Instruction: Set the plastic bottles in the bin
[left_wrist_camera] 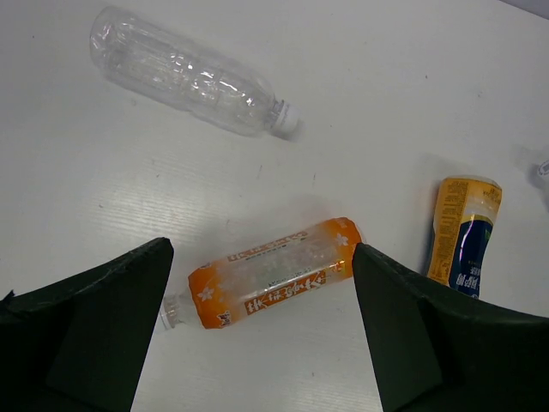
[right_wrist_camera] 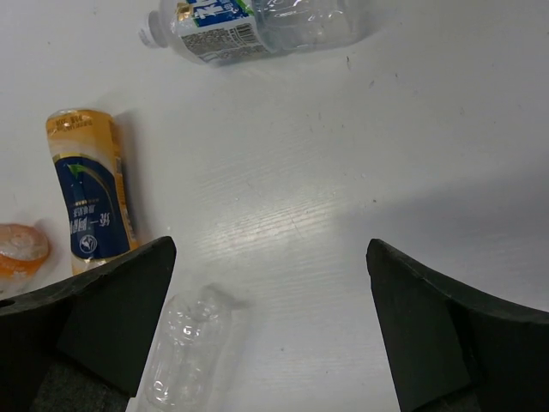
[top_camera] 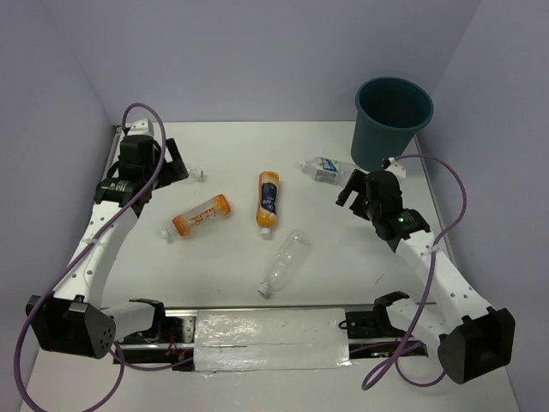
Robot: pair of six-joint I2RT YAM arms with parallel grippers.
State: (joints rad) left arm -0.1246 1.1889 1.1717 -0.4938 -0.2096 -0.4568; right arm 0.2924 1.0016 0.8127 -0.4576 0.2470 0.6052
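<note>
So, blue-label bottle (top_camera: 324, 169) nr bin (top_camera: 392, 122), right pincer (top_camera: 350, 190) agape just beside

left orange bottle (top_camera: 202, 215) flat | right orange bottle (top_camera: 268, 201) flat | clear bottle (top_camera: 284, 263) flat | blue-label bottle (top_camera: 326, 169) beside upright bin (top_camera: 382, 142)

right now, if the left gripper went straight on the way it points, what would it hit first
Probably the orange bottle lying between its open fingers, though depth is unclear.

Print on orange bottle (left_wrist_camera: 274, 275), navy-labelled bottle (right_wrist_camera: 90, 202), barcoded clear bottle (right_wrist_camera: 257, 26): none legible.
</note>
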